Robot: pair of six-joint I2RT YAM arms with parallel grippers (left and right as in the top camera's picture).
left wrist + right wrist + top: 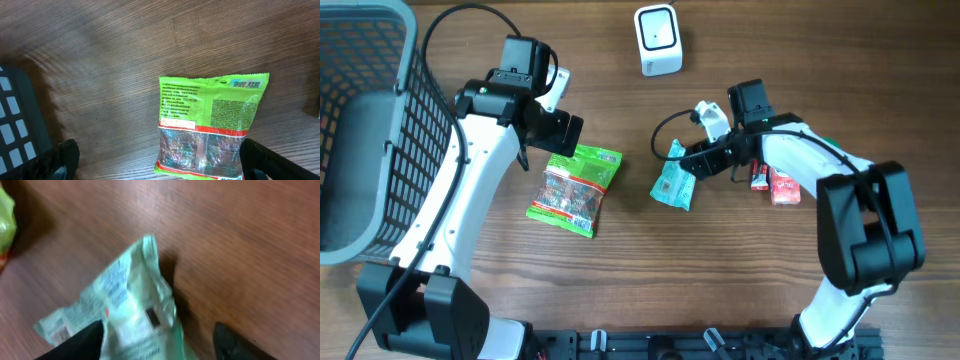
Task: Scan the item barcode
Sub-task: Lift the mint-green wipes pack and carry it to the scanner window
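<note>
A mint-green packet [673, 182] lies crumpled on the wooden table, right of centre. In the right wrist view the same packet [125, 310] sits between my right gripper's [157, 345] jaws. The left finger [80, 342] touches it and the right finger [235, 342] stands apart from it, so the gripper is open. This view is blurred. A green and red snack packet [575, 188] lies flat, left of centre. My left gripper [563, 140] hovers at its top edge, wide open, with the packet [210, 125] nearer its right finger [272, 160]. The white scanner [658, 40] stands at the back.
A grey mesh basket [380, 120] fills the left edge of the table. A small red packet [778, 184] lies under my right arm, right of the mint packet. A black cable loops behind the left arm.
</note>
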